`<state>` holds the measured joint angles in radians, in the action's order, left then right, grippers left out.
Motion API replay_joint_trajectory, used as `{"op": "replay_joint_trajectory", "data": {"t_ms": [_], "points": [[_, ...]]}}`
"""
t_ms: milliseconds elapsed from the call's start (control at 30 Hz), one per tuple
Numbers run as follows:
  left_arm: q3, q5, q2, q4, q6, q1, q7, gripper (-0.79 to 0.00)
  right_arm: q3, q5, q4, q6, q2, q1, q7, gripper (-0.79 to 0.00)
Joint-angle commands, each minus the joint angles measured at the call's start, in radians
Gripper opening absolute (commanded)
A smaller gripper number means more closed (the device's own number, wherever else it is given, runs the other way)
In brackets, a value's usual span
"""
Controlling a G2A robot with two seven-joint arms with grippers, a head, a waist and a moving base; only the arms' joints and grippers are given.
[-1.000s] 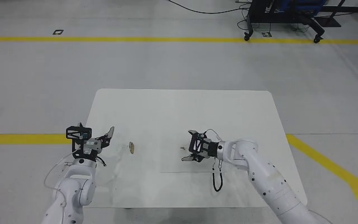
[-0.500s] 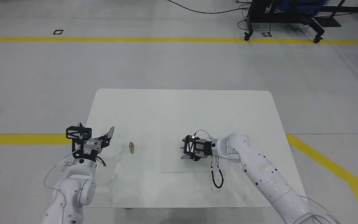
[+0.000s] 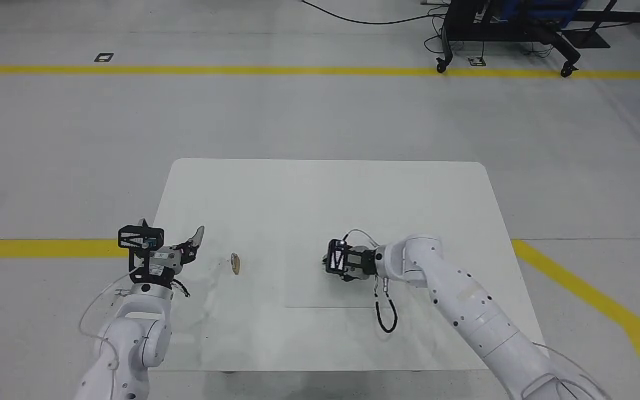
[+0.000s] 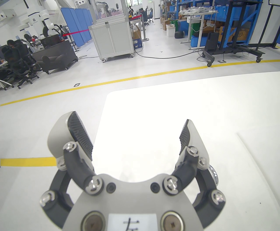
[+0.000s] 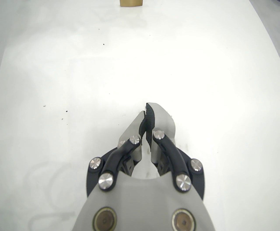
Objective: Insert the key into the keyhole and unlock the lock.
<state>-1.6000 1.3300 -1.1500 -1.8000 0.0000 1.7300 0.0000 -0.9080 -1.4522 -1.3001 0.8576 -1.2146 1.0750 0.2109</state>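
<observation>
white table [image 3: 300, 195] with brass lock [image 3: 235, 263] — yellow-lined floor [image 3: 300, 110]

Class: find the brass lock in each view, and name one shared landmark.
Top view: lock on the table, picture-left of the right end effector.
Left wrist view: lock mostly hidden behind the right-hand finger, its shiny metal edge showing.
Right wrist view: lock straight ahead of the shut right end effector, cut by the frame.
Shared landmark: the white table.

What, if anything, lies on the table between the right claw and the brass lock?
Nothing visible stands in the way. Bare white table runs from the right claw to the lock. The right wrist view shows a few tiny dark specks on that stretch.
</observation>
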Motion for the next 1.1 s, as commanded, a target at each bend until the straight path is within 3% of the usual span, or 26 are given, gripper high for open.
{"op": "replay_joint_trajectory", "data": {"t_ms": [0,233,500,800,1067], "points": [[0.000,0.000,0.000,0.000,0.000,0.000,0.000,0.000,-0.002,-0.004,-0.006,-0.005,0.002,0.003,-0.011,-0.785],[0.000,0.000,0.000,0.000,0.000,0.000,0.000,0.000,-0.046,-0.001,-0.028,0.002,0.019,0.038,-0.096,-0.785],[0.000,0.000,0.000,0.000,0.000,0.000,0.000,0.000,-0.092,0.040,0.026,0.050,0.035,0.079,-0.331,-0.785],[0.001,0.002,0.000,-0.003,-0.003,-0.001,0.002,0.000,-0.092,0.040,0.026,0.050,0.035,0.079,-0.331,-0.785],[0.088,0.152,0.000,-0.171,-0.081,-0.016,-0.038,0.000,-0.098,0.039,0.029,0.015,0.038,0.102,-0.399,-0.785]]}}
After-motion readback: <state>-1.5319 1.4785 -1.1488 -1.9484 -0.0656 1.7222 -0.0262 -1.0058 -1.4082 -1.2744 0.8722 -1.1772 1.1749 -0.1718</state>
